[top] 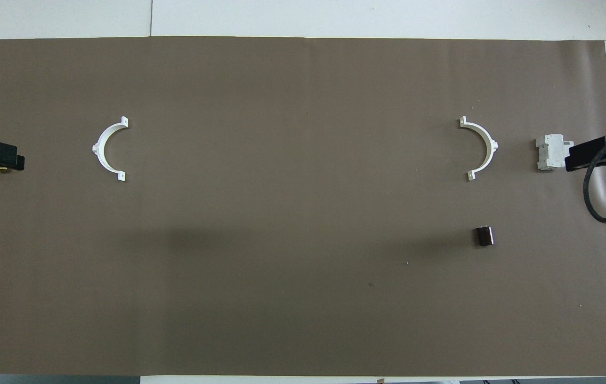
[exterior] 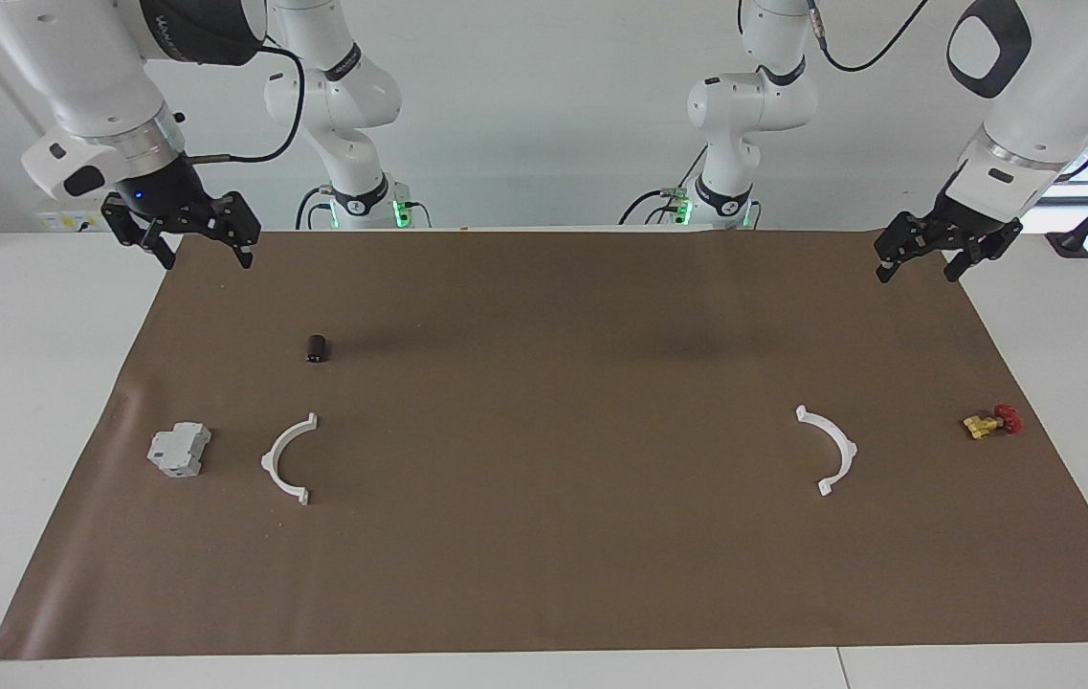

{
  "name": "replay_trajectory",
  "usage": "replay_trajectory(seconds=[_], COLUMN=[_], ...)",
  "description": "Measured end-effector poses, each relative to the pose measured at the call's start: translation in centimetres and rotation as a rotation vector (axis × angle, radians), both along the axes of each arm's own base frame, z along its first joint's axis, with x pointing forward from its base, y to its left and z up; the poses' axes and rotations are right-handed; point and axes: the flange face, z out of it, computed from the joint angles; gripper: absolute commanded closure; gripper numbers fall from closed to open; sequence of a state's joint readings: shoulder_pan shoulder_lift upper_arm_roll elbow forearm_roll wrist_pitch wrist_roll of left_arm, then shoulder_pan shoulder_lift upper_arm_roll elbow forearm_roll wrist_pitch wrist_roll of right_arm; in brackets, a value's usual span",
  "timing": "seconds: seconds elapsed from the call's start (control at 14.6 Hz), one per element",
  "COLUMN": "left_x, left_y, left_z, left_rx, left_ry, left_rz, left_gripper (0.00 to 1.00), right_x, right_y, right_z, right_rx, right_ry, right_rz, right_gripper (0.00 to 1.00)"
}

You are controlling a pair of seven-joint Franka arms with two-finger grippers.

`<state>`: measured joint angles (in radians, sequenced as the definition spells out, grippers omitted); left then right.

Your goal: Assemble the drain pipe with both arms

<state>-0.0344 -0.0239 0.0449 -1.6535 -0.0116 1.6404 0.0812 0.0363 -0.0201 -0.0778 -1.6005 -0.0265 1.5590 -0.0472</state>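
So the two thin white plastic half-rings of the drain pipe are lying flat on the brown paper sheet [exterior: 544, 574] that's covering most of the white table [exterior: 17, 402], well apart from each other and not joined. One half-ring [exterior: 287, 457] is sitting toward the right arm's end of the table, just beside a grey blocky plastic part [exterior: 179, 450] that's sitting closer to that end's edge of the sheet. A small dark cylinder [exterior: 317, 348] is lying nearer to the robots than that half-ring. The other half-ring [exterior: 829, 450] is sitting toward the left arm's end, with a small yellow-and-red valve piece [exterior: 989, 421] lying near that end's edge of the sheet. Their open sides are facing each other across the middle. The right gripper [exterior: 194, 247] is hanging in the air near the middle of the sheet's edge at the right arm's end, fingers spread apart and holding nothing. The left gripper [exterior: 921, 262] is hanging over the valve piece, near the middle of the sheet's edge at the left arm's end, fingers also spread apart and empty. Neither gripper is touching anything.
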Motion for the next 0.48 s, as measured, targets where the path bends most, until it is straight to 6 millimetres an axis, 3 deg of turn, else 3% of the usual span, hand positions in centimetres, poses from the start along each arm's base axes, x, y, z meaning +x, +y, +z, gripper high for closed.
replay_trajectory(seconds=[0.48], left_x=[-0.1], left_y=[-0.78], left_z=[-0.14], left_rx=[0.0], left_ry=[0.01], left_rz=[-0.014], left_gripper=[0.0], right_x=[-0.36], right_y=[-0.02], right_z=[-0.31], right_rx=[0.001], right_ry=[0.009], right_rz=[0.0], right_gripper=[0.0])
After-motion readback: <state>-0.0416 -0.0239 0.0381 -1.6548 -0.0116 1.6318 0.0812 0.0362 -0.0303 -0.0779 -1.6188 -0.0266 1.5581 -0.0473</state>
